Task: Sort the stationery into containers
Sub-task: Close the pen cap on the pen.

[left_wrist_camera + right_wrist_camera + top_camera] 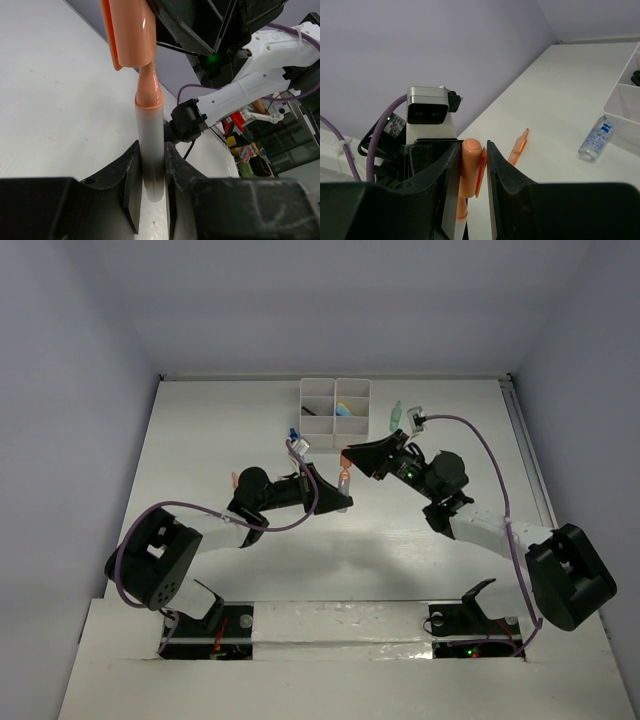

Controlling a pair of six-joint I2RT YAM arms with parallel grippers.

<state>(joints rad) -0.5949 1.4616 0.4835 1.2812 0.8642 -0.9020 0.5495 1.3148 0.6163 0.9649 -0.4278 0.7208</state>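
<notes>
Left wrist view: the slim grey plastic pen with an orange nose stands upright between the fingers of the left gripper, which is clamped narrow around its lower barrel. Directly beyond that gripper's tips, the glossy orange plastic cap sits with its mouth at the pen's nose. The right gripper is pinched onto the cap from the opposite side. In the top external view both arms reach inward and meet tip to tip above the middle of the white desk. To the left, by the left arm, a second orange pen lies on the desk.
</notes>
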